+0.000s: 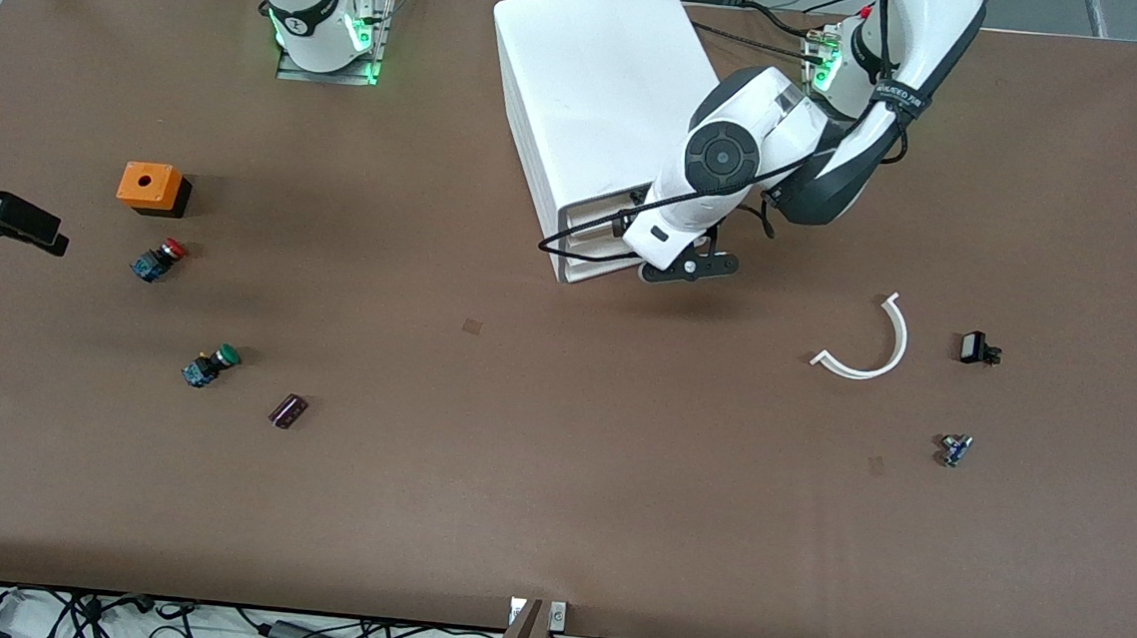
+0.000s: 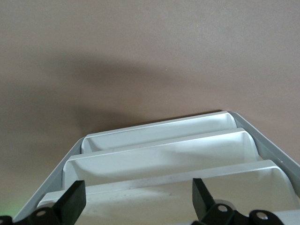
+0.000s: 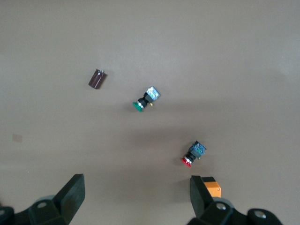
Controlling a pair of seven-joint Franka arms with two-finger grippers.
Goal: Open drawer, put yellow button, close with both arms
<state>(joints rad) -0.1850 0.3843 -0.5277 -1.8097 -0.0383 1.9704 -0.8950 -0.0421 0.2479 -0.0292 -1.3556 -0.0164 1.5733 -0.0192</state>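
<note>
- Opening the drawer (image 1: pixel 598 207) looks like the step in hand: the left gripper (image 1: pixel 689 267) hangs at the front of the white cabinet (image 1: pixel 595 81), jaws spread wide and holding nothing.
- In the left wrist view the fingers (image 2: pixel 75 201) straddle the stacked drawer fronts. The uppermost lip sits closest to them, so I would hook that one only and keep off the two below.
- A straight, level pull away from the cabinet's front should stop the light box from sliding or twisting.
- The right gripper (image 1: pixel 35 227) waits, jaws apart and empty, over the right arm's end of the table, above the red-capped switch (image 3: pixel 193 154) and the green-capped switch (image 3: pixel 146 100).
- The yellow button (image 1: pixel 955 449) is probably the small blue-bodied piece toward the left arm's end, nearer the front camera than the white curved strip (image 1: pixel 877 346). Its cap is too small to confirm.
- Writing: a black band on the left arm carries white lettering, but it is not legible.
</note>
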